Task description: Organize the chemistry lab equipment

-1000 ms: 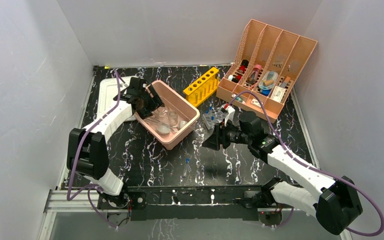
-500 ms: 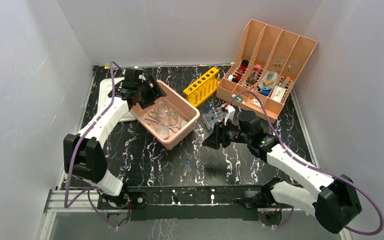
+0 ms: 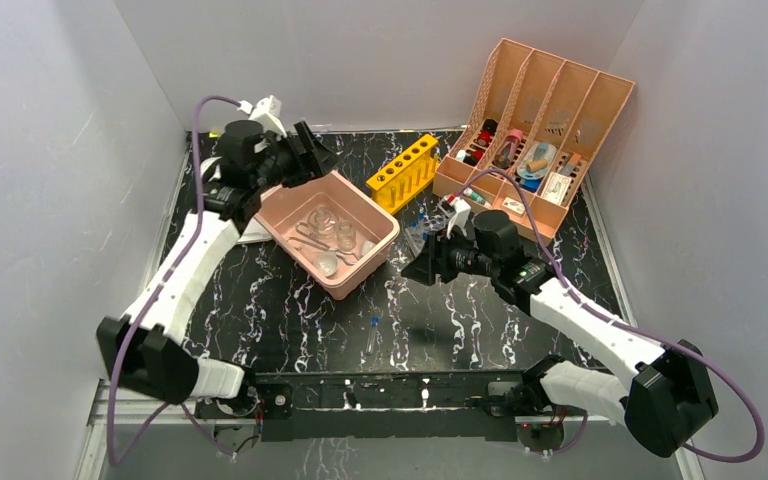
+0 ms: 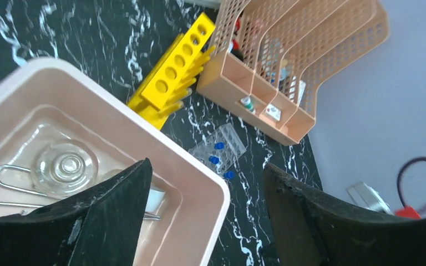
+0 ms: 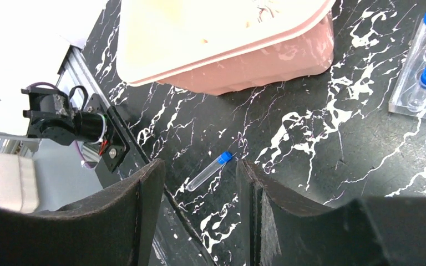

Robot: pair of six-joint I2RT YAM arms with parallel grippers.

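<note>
The chemistry lab equipment lies in the pink tub (image 3: 352,283): a clear flask (image 4: 66,165), wire tongs (image 4: 10,178), a white dish (image 4: 155,198) and small glass pieces (image 3: 332,240). My left gripper (image 3: 309,152) hangs open and empty above the tub's far corner; in the left wrist view the left gripper (image 4: 206,167) straddles the tub rim (image 4: 144,132) from above. My right gripper (image 3: 419,268) is open and empty to the right of the tub, well above the table. In the right wrist view a blue-capped test tube (image 5: 209,172) lies on the table beyond the right gripper (image 5: 199,166).
A yellow tube rack (image 3: 403,172) and a clear rack with blue-capped tubes (image 3: 428,232) stand behind the right gripper. The peach file organizer (image 3: 535,120) is at the back right. A white tray (image 3: 218,185) lies left of the tub. The loose test tube (image 3: 373,333) lies near the front.
My left arm has risen out of the tub and swung back toward the far left wall, gripper empty. The right gripper has crept slightly toward the back.
</note>
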